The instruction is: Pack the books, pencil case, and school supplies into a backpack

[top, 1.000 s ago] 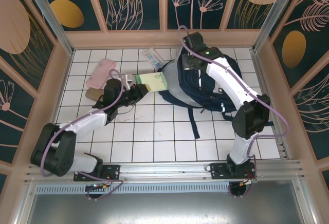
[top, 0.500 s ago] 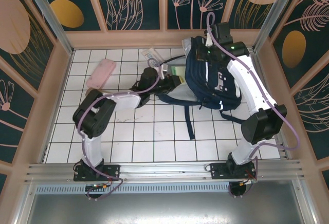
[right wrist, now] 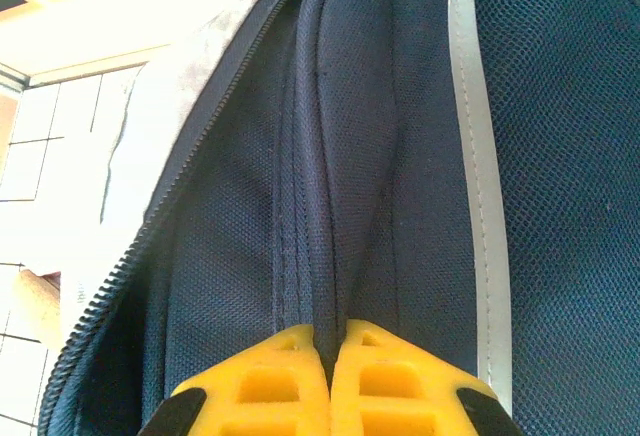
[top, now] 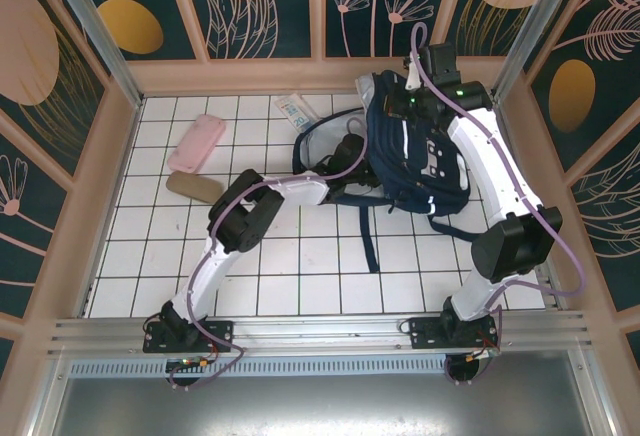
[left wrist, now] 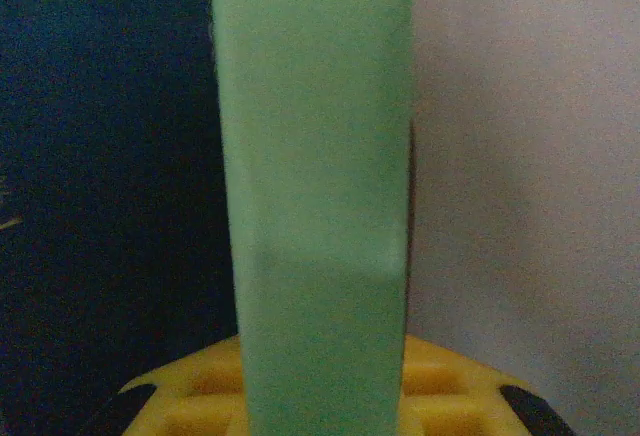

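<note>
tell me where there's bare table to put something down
Bare tiles span the near rows from the left arm to the right arm, below the backpack straps. Also bare: near-left, below the brown case. Crowded: far middle, around the packet and backpack.

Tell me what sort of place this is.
Probably a robot test cell rather than a real room: a white gridded tabletop boxed in by leaf-patterned wall panels, with the left arm and right arm bolted to an aluminium rail at its near edge.
</note>
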You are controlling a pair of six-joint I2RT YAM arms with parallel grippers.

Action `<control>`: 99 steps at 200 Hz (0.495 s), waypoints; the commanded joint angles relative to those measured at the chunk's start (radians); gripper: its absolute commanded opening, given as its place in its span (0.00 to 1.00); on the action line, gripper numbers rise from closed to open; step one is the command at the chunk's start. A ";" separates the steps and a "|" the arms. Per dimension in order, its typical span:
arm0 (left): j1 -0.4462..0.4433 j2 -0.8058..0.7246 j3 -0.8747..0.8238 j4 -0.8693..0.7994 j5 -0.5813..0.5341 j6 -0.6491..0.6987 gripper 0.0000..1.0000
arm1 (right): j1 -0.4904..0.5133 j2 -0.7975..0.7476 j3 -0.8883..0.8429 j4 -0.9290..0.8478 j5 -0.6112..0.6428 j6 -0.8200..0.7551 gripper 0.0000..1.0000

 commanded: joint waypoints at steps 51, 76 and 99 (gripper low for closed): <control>-0.026 -0.083 0.089 -0.246 -0.065 0.192 0.69 | -0.016 -0.099 -0.008 0.146 -0.041 0.009 0.00; -0.026 -0.162 0.064 -0.317 -0.095 0.259 0.79 | -0.026 -0.112 -0.040 0.160 -0.041 0.007 0.00; -0.020 -0.220 0.022 -0.341 -0.111 0.279 0.86 | -0.040 -0.120 -0.076 0.174 -0.043 0.008 0.00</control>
